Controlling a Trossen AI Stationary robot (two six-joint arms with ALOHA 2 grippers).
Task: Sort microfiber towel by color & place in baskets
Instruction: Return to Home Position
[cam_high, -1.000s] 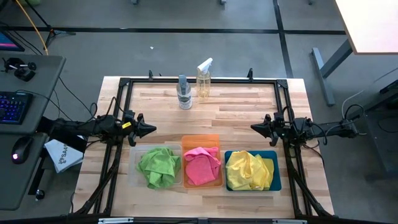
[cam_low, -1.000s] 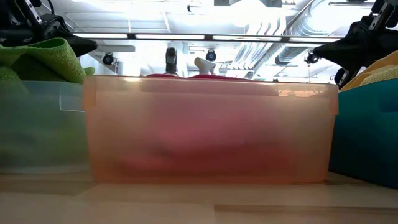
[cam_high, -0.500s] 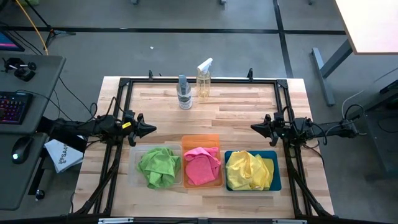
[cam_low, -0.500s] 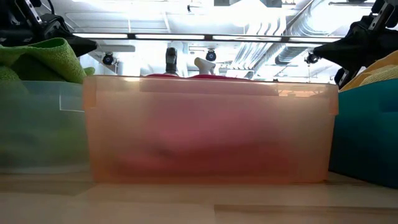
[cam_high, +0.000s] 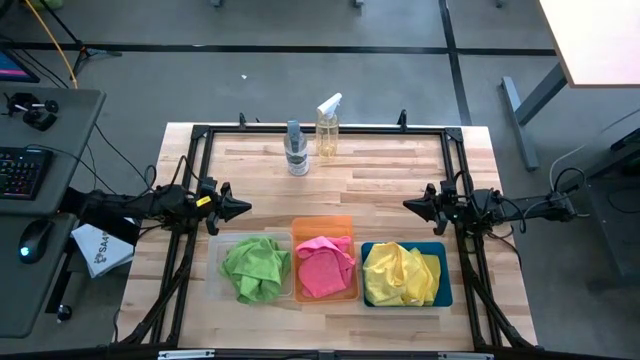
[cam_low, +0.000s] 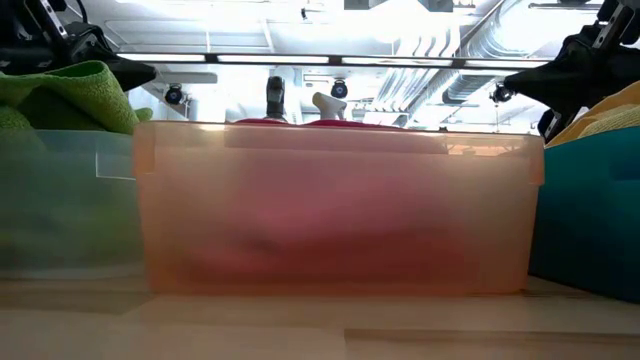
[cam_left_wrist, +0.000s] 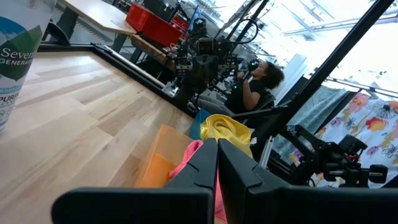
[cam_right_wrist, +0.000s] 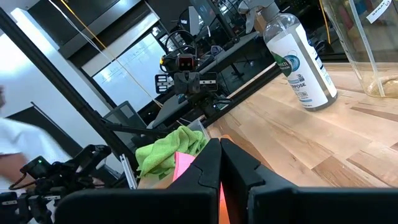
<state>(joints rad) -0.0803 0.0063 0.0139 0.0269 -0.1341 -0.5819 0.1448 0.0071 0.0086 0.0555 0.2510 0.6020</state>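
Three baskets sit in a row near the table's near edge. The clear basket (cam_high: 225, 270) holds a green towel (cam_high: 254, 266). The orange basket (cam_high: 323, 227) holds a pink towel (cam_high: 324, 262). The dark blue basket (cam_high: 437, 252) holds yellow towels (cam_high: 398, 272). My left gripper (cam_high: 246, 208) hovers shut at the table's left side, just beyond the clear basket. My right gripper (cam_high: 407, 204) hovers shut at the right side, beyond the blue basket. Both point toward the table's middle and hold nothing.
Two spray bottles (cam_high: 297, 148) (cam_high: 328, 126) stand near the far edge, at the middle. A black frame (cam_high: 320, 129) runs around the table. Bare wood lies between the grippers and between the bottles and baskets. A person (cam_left_wrist: 255, 81) sits in the room beyond.
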